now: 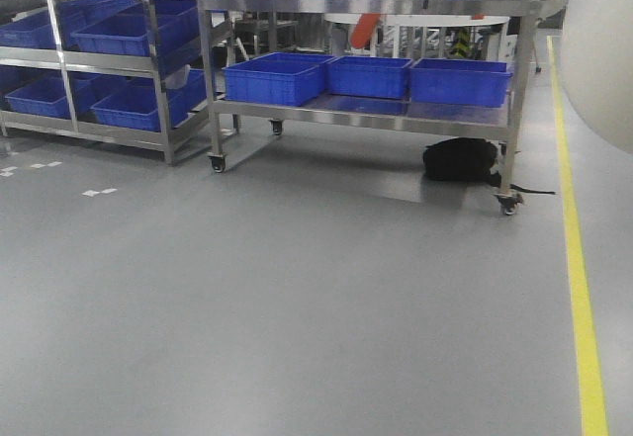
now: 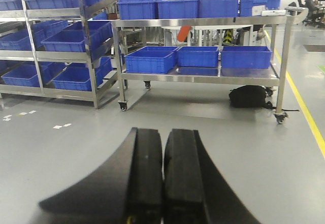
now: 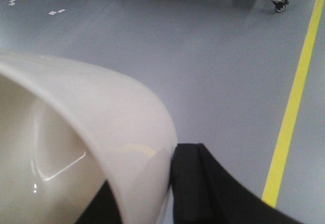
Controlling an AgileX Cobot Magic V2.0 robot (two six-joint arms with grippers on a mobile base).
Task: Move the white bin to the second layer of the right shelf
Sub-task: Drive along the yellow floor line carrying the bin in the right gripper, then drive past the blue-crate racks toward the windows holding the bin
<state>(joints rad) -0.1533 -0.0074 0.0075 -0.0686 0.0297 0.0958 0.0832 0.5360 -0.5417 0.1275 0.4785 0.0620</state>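
White bin (image 3: 101, 112) fills the lower left of the right wrist view, nearest the lens. Its rim arcs from upper left down to the right gripper (image 3: 147, 181), with the cream inside wall left of and below that rim. The opening faces the wrist camera. Only part of the rounded rim is in view, so the long axis cannot be told.

Right jaws pinch the bin's wall: one black finger (image 3: 195, 183) sits outside the rim, and the other shows dark just inside it. Grey floor (image 3: 218, 66) lies beyond the jaws.

Front view gives only a blurred, curved slice of the bin's outer wall (image 1: 605, 50) at its right edge, raised off the floor.

Left wrist view alone shows the left gripper (image 2: 163, 148), jaws pressed together along their length.

Far ahead of those jaws:
- steel cart (image 2: 203, 22) on casters
- steel rack (image 2: 51, 13) left of it
- blue crates (image 2: 150, 60) on both
- black bag (image 2: 249, 96) under the cart

Yellow line (image 3: 292, 107) runs right of the right jaws.
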